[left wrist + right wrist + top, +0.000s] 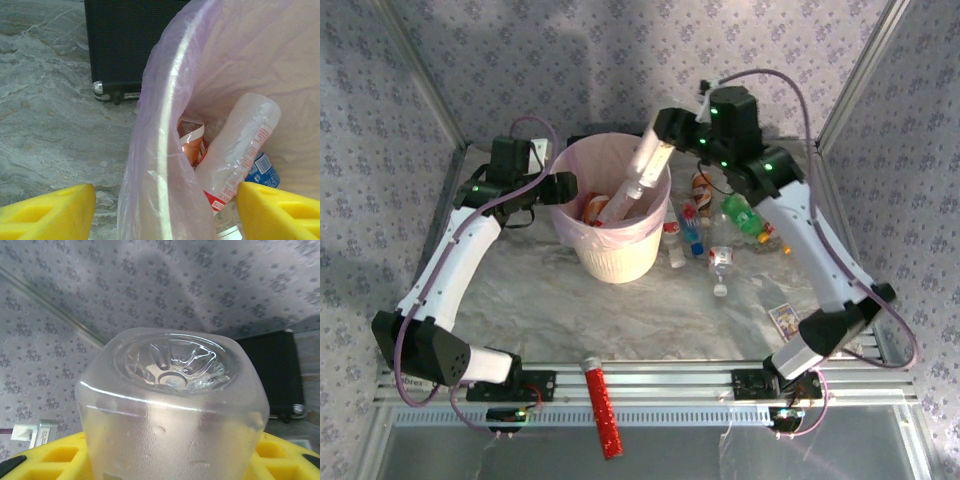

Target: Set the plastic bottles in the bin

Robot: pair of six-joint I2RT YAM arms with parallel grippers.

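Note:
The pale-pink bin (620, 255) stands mid-table with several bottles inside. My right gripper (670, 128) is shut on a clear plastic bottle (648, 158), which hangs tilted above the bin's mouth. In the right wrist view that bottle's base (172, 370) faces the camera between my yellow fingers (47, 460). My left gripper (165, 222) is open and straddles the bin's left rim (167, 130) without touching it. Inside I see a clear red-labelled bottle (240, 145) and a blue-labelled one (261, 172). More bottles lie right of the bin: amber (701, 183), green (745, 215), blue-labelled (693, 228), clear (720, 262).
A red glittery tube (602, 408) lies on the front rail between the arm bases. A small card (784, 318) rests on the table near the right arm. A black box (130, 45) sits behind the bin. Patterned walls close in the back and sides.

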